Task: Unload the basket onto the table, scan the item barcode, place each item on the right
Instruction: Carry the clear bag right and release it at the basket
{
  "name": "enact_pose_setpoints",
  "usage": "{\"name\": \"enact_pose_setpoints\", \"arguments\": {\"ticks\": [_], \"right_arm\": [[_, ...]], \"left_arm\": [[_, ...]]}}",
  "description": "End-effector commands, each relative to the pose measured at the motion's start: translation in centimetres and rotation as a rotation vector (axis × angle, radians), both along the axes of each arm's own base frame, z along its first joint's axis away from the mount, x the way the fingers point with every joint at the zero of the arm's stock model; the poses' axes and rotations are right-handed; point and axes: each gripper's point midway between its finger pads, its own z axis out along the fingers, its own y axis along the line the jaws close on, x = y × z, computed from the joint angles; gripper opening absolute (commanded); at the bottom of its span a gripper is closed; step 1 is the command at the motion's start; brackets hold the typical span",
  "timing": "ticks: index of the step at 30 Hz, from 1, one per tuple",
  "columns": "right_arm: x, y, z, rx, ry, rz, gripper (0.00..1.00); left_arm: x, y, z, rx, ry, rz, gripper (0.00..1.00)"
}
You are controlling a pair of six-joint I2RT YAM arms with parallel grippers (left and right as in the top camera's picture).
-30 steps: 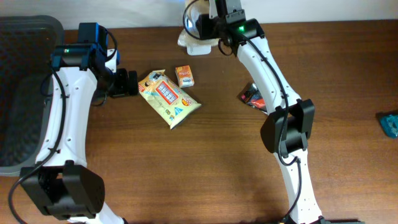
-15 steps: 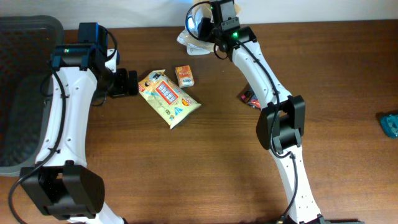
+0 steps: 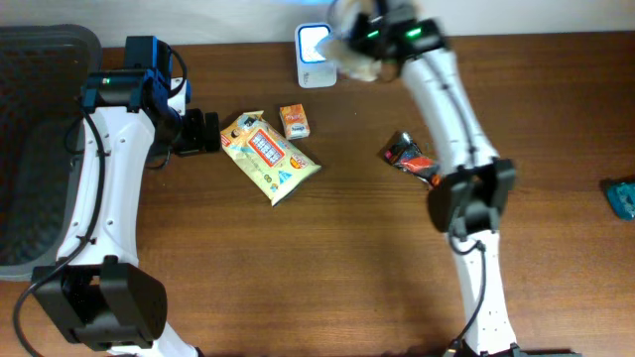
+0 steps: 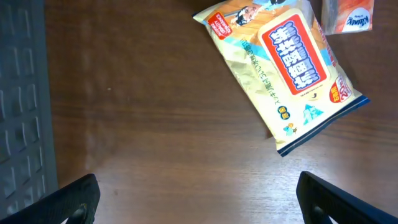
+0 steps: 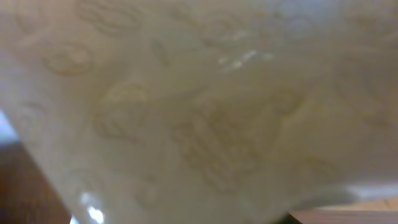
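Left gripper (image 4: 198, 205) is hanging fully spread and empty on my side of the scanner (image 3: 315, 55), off to its left, just beside the yellow snack bag (image 3: 270, 157). I'm holding it there to stay clear of the read path. Right gripper (image 3: 359, 45) is clamping the pale packet (image 5: 199, 112), which is filling its wrist view. I'm carrying it quickly away from the scanner's lit face, off to the right, but the overhead is blurring, so I can't tell if it's touching.
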Motion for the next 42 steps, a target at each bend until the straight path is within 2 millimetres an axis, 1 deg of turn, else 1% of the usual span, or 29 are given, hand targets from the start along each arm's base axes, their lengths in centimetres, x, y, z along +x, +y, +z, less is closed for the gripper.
{"name": "enact_pose_setpoints", "arguments": {"ticks": [1,2,3,6,9,11,13,14,16,17,20,21,22,25,27,28,29,30,31,32,34,36,39,42], "right_arm": [[-1.9,-11.9,9.2,-0.005,-0.091,-0.224,0.39],[-2.8,-14.9,8.7,-0.016,-0.045,-0.289,0.38],[-3.6,-17.4,8.1,-0.028,-0.006,-0.336,0.36],[-7.3,-26.4,5.1,-0.081,0.151,-0.517,0.34],[-10.5,-33.0,3.0,-0.106,0.249,-0.651,0.34],[-12.3,-36.8,1.7,-0.098,0.295,-0.725,0.35],[-13.9,-39.9,0.3,-0.088,0.334,-0.785,0.35],[-14.4,-40.8,-0.2,-0.084,0.344,-0.802,0.35],[-16.0,-44.0,-2.5,-0.069,0.380,-0.863,0.35],[-16.6,-45.2,-3.5,-0.064,0.392,-0.885,0.36],[-18.0,-47.7,-6.1,-0.051,0.418,-0.934,0.37],[-18.7,-48.7,-7.1,-0.046,0.428,-0.953,0.41],[-19.3,-49.7,-8.0,-0.041,0.432,-0.973,0.42],[-20.8,-51.7,-9.7,-0.030,0.440,-1.017,0.42],[-21.6,-52.8,-10.1,-0.026,0.438,-1.040,0.42],[-21.9,-53.1,-10.2,-0.024,0.437,-1.048,0.44],[-22.1,-53.4,-10.2,-0.023,0.438,-1.054,0.48],[-22.3,-53.5,-10.2,-0.021,0.438,-1.057,0.60],[-22.3,-53.6,-10.2,-0.021,0.438,-1.059,0.75],[-22.3,-53.5,-10.2,-0.021,0.440,-1.056,0.83],[-22.1,-53.2,-10.3,-0.015,0.440,-1.028,0.92],[-21.7,-52.5,-10.4,-0.004,0.444,-0.982,0.99],[-22.0,-51.9,-10.0,0.015,0.461,-0.971,0.99],[-22.2,-51.4,-7.9,0.022,0.451,-0.966,0.98]], "left_arm": [[-0.2,0.1,0.5,0.004,-0.015,0.000,0.99],[-0.2,0.1,0.5,0.004,-0.015,0.000,0.99],[-0.2,0.1,0.5,0.004,-0.015,0.000,0.99],[-0.2,0.1,0.5,0.004,-0.015,0.000,0.99],[-0.2,0.1,0.5,0.004,-0.015,0.000,0.99],[-0.2,0.1,0.5,0.004,-0.015,0.000,0.99],[-0.2,0.1,0.5,0.004,-0.015,0.000,0.99],[-0.2,0.1,0.5,0.004,-0.015,0.000,0.99],[-0.2,0.1,0.5,0.004,-0.015,0.000,0.99],[-0.2,0.1,0.5,0.004,-0.015,0.000,0.99],[-0.2,0.1,0.5,0.004,-0.015,0.000,0.99],[-0.2,0.1,0.5,0.004,-0.015,0.000,0.99],[-0.2,0.1,0.5,0.004,-0.015,0.000,0.99],[-0.2,0.1,0.5,0.004,-0.015,-0.001,0.99],[-0.2,0.1,0.5,0.004,-0.015,0.000,0.99],[-0.2,0.1,0.5,0.004,-0.015,0.000,0.99],[-0.2,0.1,0.5,0.004,-0.015,0.000,0.99],[-0.2,0.1,0.5,0.004,-0.015,0.000,0.99],[-0.2,0.1,0.5,0.004,-0.015,0.000,0.99],[-0.2,0.1,0.5,0.004,-0.015,0.000,0.99],[-0.1,0.1,0.5,0.004,-0.016,0.000,0.99],[-0.2,0.1,0.5,0.004,-0.015,0.000,0.99],[-0.2,0.1,0.5,0.004,-0.015,0.000,0.99],[-0.2,0.1,0.5,0.004,-0.015,0.000,0.99]]}}
